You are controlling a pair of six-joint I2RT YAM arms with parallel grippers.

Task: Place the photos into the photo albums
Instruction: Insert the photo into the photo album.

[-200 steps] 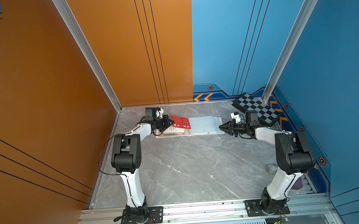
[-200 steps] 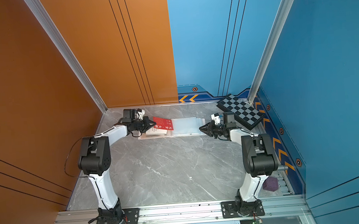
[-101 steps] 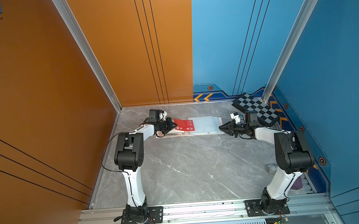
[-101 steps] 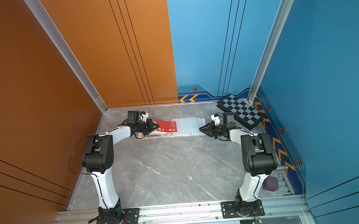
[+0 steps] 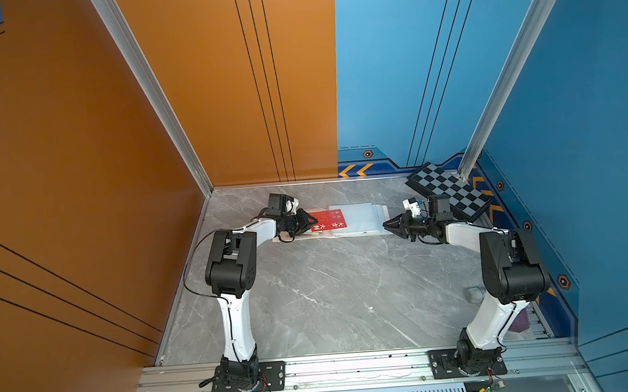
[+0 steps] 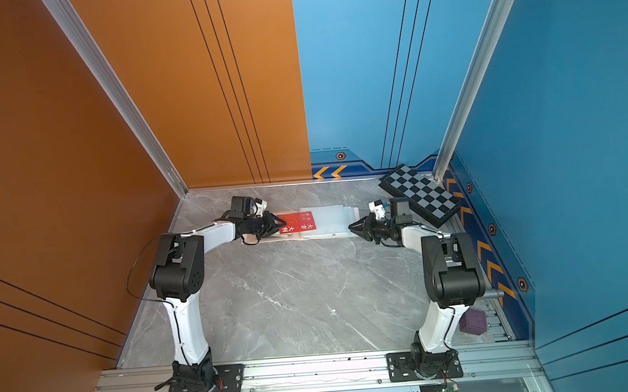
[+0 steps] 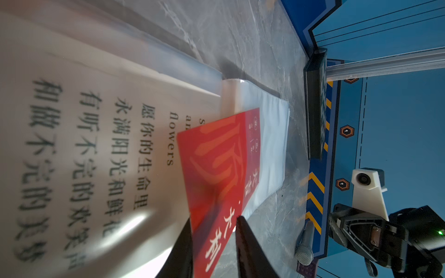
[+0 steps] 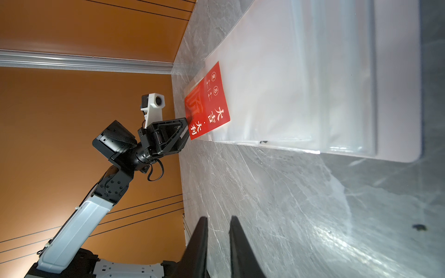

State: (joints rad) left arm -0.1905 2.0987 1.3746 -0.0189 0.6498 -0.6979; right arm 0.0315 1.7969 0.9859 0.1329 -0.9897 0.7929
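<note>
Left gripper (image 7: 213,221) is sitting slightly parted astride the red photo (image 5: 331,220) edge, not pinching it; right gripper (image 5: 386,225) is hovering narrowly parted, empty, beside the photo album (image 5: 363,220). Insertion step seemingly running; next move is calling for nudging the card deeper into the clear sleeve. Card, glossy with white characters, is lying on the album's middle

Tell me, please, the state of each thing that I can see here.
photo album, open, lying flat.
red card, on the album page, one end between the left jaws.
white printed card, flat, partly under red card.
left gripper, open around the card's end.
right gripper, slightly open, empty.
checkered board, flat, untouched.
</note>
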